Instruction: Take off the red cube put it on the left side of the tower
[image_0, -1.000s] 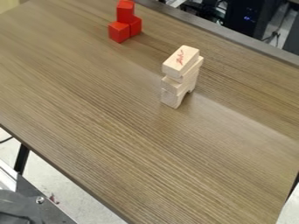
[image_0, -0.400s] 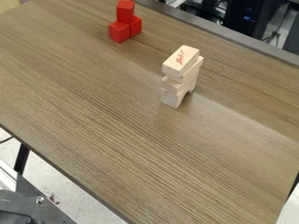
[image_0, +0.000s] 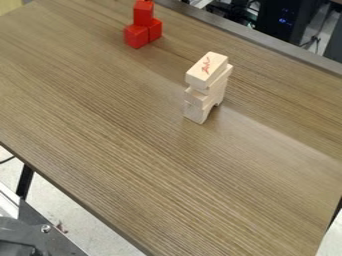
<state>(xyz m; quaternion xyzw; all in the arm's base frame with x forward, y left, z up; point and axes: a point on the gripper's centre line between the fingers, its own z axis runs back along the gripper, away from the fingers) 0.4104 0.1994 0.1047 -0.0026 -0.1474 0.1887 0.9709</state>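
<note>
Red at the upper left, the top cube (image_0: 143, 13) is perching above two lower cubes (image_0: 137, 36) on the table (image_0: 100, 115), a pale wooden block tower (image_0: 206, 87) is standing to their right, and the tool's state I cannot tell.

The red scrawl (image_0: 206, 65) atop the wooden tower (image_0: 208, 89) is too small to read. Far below left of the tower, a metal plate (image_0: 57, 242) runs off the picture, hiding the table leg's (image_0: 25, 182) foot. Above right, the top edge crops a dark case (image_0: 277, 15).
</note>
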